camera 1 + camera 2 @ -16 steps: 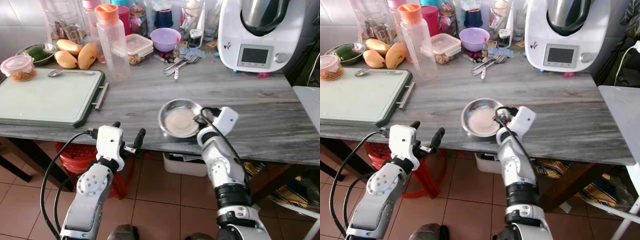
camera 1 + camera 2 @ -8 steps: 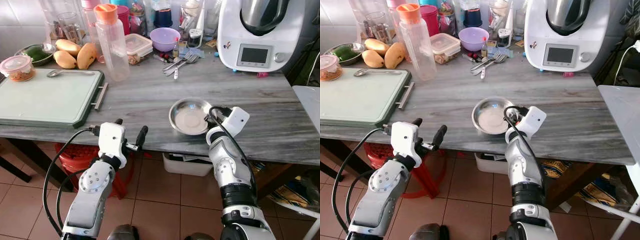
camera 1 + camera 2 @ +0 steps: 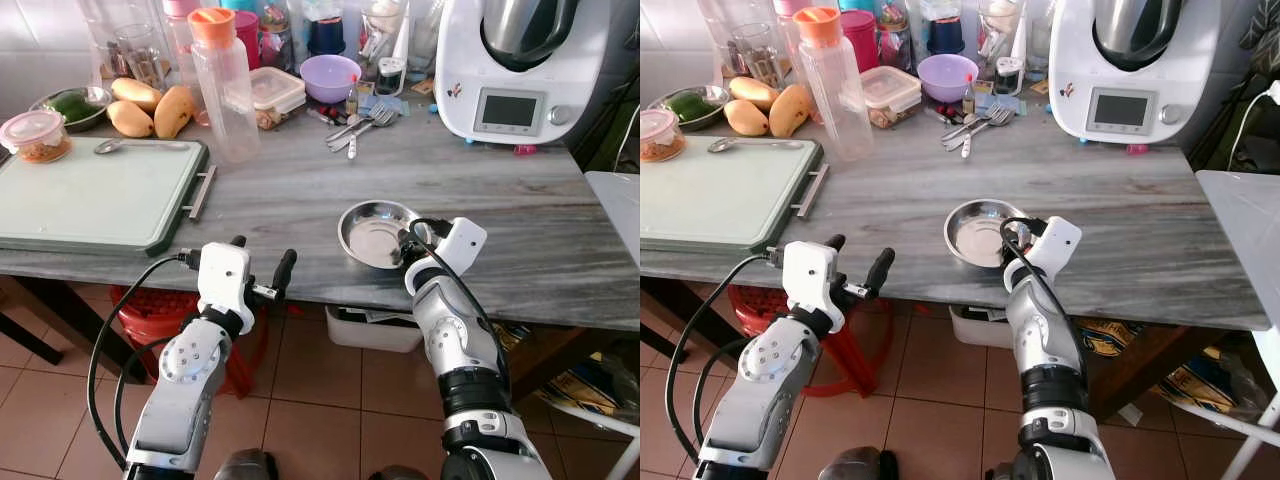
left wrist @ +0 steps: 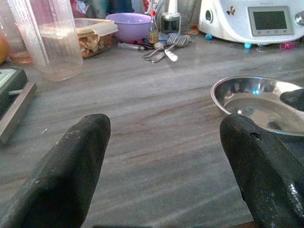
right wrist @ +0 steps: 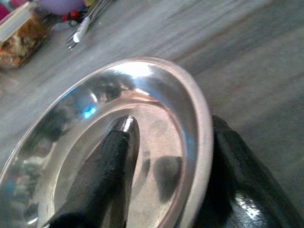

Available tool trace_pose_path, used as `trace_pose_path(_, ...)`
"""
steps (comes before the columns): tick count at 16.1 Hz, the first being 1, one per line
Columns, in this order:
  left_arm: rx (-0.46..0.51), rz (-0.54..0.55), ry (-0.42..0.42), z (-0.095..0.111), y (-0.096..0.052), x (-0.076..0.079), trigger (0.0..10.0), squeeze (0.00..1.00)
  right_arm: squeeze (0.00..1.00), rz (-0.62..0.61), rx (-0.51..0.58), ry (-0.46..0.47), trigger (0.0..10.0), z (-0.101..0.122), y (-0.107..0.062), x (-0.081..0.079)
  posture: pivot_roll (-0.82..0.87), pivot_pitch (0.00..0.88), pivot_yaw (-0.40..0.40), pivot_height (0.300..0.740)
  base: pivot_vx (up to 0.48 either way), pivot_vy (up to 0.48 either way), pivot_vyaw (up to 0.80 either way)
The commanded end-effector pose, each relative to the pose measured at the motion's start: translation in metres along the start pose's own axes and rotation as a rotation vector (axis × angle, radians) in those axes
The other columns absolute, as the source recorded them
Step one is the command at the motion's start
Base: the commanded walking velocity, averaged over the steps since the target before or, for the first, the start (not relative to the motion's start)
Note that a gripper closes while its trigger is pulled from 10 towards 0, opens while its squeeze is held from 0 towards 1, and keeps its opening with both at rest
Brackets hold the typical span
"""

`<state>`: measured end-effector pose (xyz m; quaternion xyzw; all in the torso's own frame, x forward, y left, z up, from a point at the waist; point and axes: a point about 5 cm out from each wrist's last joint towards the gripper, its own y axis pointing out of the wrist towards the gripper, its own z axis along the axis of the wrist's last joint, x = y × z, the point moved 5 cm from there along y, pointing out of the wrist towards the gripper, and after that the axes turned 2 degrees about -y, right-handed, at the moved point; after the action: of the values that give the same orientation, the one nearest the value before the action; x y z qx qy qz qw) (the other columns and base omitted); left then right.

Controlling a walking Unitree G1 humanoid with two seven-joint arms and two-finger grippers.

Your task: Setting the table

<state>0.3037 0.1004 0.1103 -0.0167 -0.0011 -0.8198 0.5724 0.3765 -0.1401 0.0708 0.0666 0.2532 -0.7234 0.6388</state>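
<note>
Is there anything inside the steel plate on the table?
Just one finger of the right gripper, which stands open around the steel plate's rim. No food in it; what lies beneath it is hidden.

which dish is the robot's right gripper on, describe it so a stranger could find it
Start at the big white kitchen machine at the far right of the grey table, then come toward the near edge. There sits a shallow steel bowl, its rim between the right gripper's open fingers. It is bare shiny metal and stands alone, unlike the purple bowl.
</note>
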Motion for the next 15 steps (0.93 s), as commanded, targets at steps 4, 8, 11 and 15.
trace_pose_path(4, -0.007, 0.016, -0.012, -0.002, 0.001, -0.003, 10.0, 0.0, 1.0, 0.036, 0.143, -0.08, 10.0, 0.024, -0.009, -0.005, 0.05, 0.0, 0.031, 0.74, 0.0, 0.0, 0.0)
trace_pose_path(8, -0.002, 0.036, -0.014, -0.001, 0.003, -0.006, 10.0, 0.0, 1.0, 0.038, 0.198, -0.146, 10.0, 0.034, -0.017, 0.002, 0.05, 0.0, 0.032, 0.74, 0.0, 0.0, 0.0)
trace_pose_path(11, 0.007, 0.031, -0.012, 0.0, 0.004, -0.005, 10.0, 0.0, 1.0, 0.041, 0.258, -0.22, 10.0, 0.043, -0.029, 0.006, 0.04, 0.0, 0.03, 0.74, 0.0, 0.0, 0.0)
trace_pose_path(15, 0.017, 0.074, -0.031, 0.003, 0.003, -0.01, 10.0, 0.0, 1.0, 0.083, 0.438, -0.462, 10.0, 0.072, -0.064, 0.01, 0.03, 0.0, 0.029, 0.74, 0.0, 0.0, 0.0)
